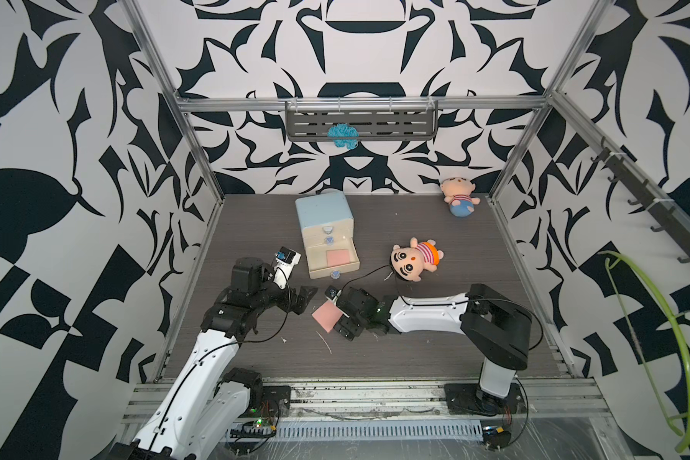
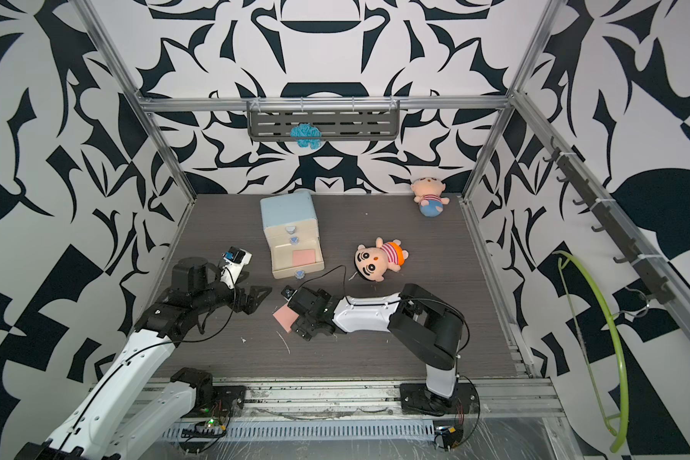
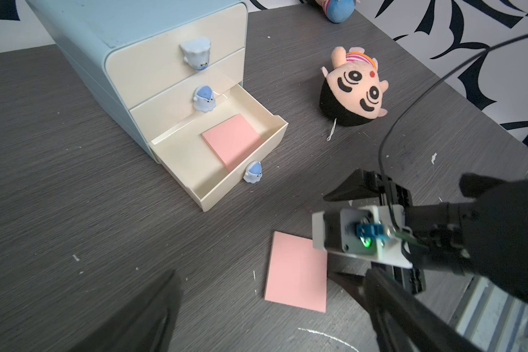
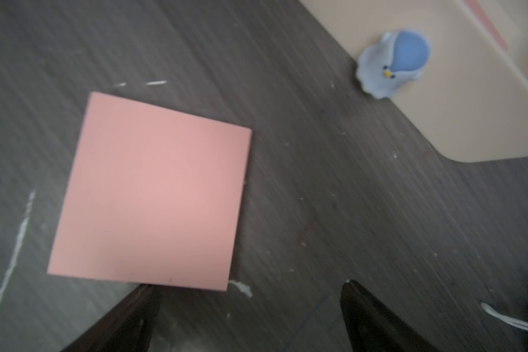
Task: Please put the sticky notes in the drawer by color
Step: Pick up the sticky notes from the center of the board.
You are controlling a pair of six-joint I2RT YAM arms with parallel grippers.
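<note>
Sticky notes: one pink pad in the chest, one on the table before it

The light-blue chest (image 1: pixel 322 209) is taken as the reference point. Its two upper cream fronts are shut flush. The bottom drawer (image 3: pixel 192 173) is found drawn out toward the arms. The filed pink pad (image 1: pixel 337 258) is seen lying flat on that drawer's floor, toward its right side, and this is confirmed in the left wrist view (image 3: pixel 230 141).

The loose pink pad (image 1: pixel 324 316) is found flat on the table (image 1: pixel 415 346), in front of the chest. It lies just past the open drawer's knob (image 4: pixel 393 64) and apart from the drawer front. It is shown whole in the right wrist view (image 4: pixel 153 195).

The right gripper (image 1: pixel 342 319) is held low at the right-hand edge of the loose pink pad, in front of the chest. Its jaws are spread wide and nothing is clamped between them. In the right wrist view one fingertip (image 4: pixel 128 311) is seen at the pad's edge; contact cannot be settled.

The left gripper (image 1: pixel 301 299) is held in front of the chest's left corner, beside the open drawer. Its jaws are likewise spread and empty, and it is kept apart from both pads.

Two plush dolls are noted. The near doll (image 1: pixel 415 259) lies on the table to the right of the open drawer. The far doll (image 1: pixel 459 197) lies well off to the chest's right, by the back wall.
</note>
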